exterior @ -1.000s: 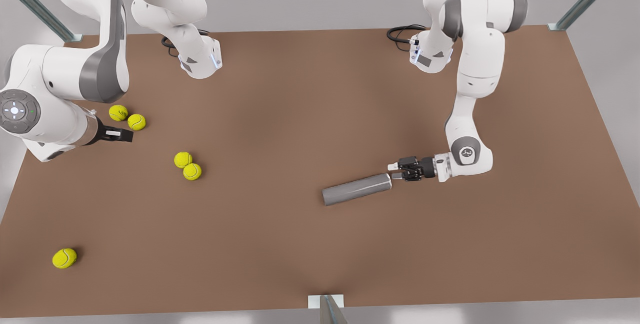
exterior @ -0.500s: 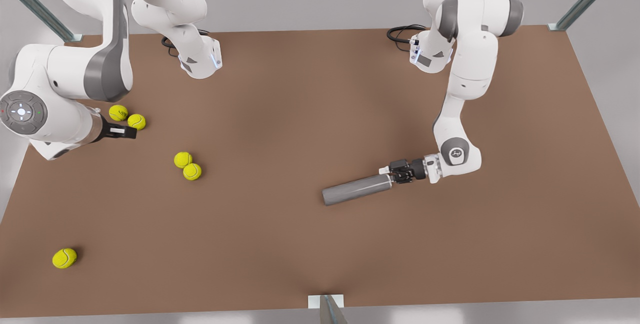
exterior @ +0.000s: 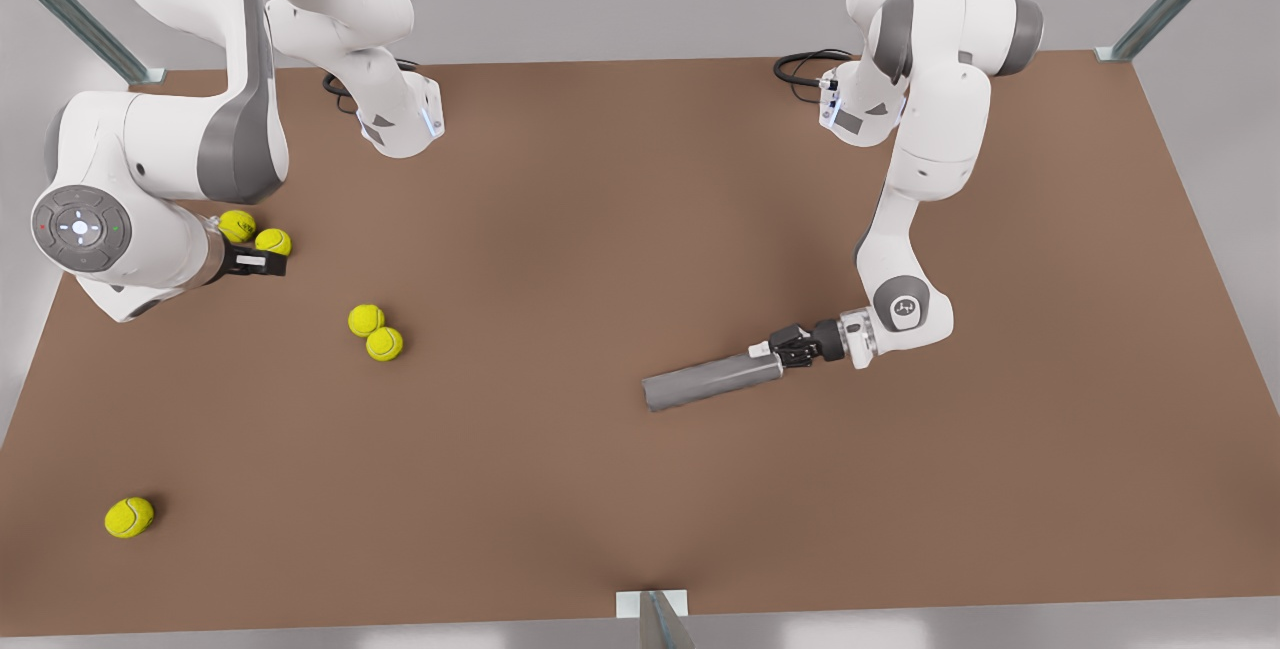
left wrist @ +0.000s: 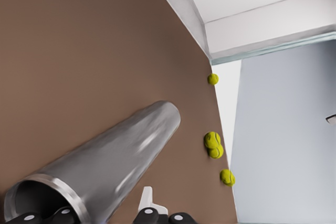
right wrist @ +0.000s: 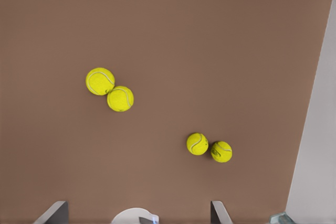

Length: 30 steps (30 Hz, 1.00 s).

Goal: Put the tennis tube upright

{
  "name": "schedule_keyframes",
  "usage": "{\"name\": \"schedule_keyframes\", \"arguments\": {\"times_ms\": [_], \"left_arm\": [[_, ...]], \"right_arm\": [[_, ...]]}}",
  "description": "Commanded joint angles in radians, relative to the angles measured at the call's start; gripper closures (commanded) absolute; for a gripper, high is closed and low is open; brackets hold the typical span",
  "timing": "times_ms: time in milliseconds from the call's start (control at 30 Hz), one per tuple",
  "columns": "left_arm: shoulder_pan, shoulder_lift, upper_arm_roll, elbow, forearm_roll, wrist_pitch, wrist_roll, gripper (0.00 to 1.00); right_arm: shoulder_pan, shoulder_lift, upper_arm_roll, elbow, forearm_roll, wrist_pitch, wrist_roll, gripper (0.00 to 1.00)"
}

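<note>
Tennis tube [exterior: 712, 381] lying flat mid-desk [exterior: 600, 489]. Left hand [exterior: 785, 350] at open rim, grip unclear. Right hand [exterior: 262, 264] idle near balls [exterior: 255, 235], spread open. Advice: clamp rim firmly, pivot slowly about far end.

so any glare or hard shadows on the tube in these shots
Front view: tennis tube has a faint pale streak and almost no cast shadow on the table. Left wrist view: brighter smeared highlights run along the tube, its rim lighter.

five tennis balls [exterior: 129, 517]; one tennis tube [exterior: 710, 381]; two arms [exterior: 915, 179]
</note>
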Motion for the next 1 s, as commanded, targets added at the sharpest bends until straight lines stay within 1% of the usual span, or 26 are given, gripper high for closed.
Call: {"name": "schedule_keyframes", "arguments": {"times_ms": [0, 67, 133, 400, 833, 967], "left_arm": [[0.0, -0.003, 0.0, 0.001, -0.001, 0.002, -0.027, 0.51], [-0.001, -0.008, 0.0, 0.001, -0.001, 0.002, -0.035, 0.56], [-0.002, -0.009, 0.0, 0.001, -0.001, 0.002, -0.042, 0.59], [-0.034, -0.075, 0.003, 0.002, 0.003, 0.044, -0.165, 0.63], [-0.041, -0.098, 0.006, 0.002, 0.011, 0.067, -0.179, 0.75], [-0.043, -0.126, 0.006, 0.002, 0.026, 0.09, -0.193, 0.79]], "right_arm": [[0.003, -0.001, 0.0, 0.0, -0.008, -0.002, 0.002, 0.0], [0.0, -0.001, 0.0, 0.0, -0.008, 0.0, -0.001, 0.0], [0.003, -0.001, 0.0, 0.0, -0.006, 0.0, -0.001, 0.0], [0.003, -0.003, 0.0, 0.0, -0.008, -0.002, -0.001, 0.0], [0.003, -0.001, 0.001, 0.0, -0.008, -0.002, 0.002, 0.0], [0.004, -0.001, 0.001, -0.001, -0.008, -0.002, 0.002, 0.0]]}}
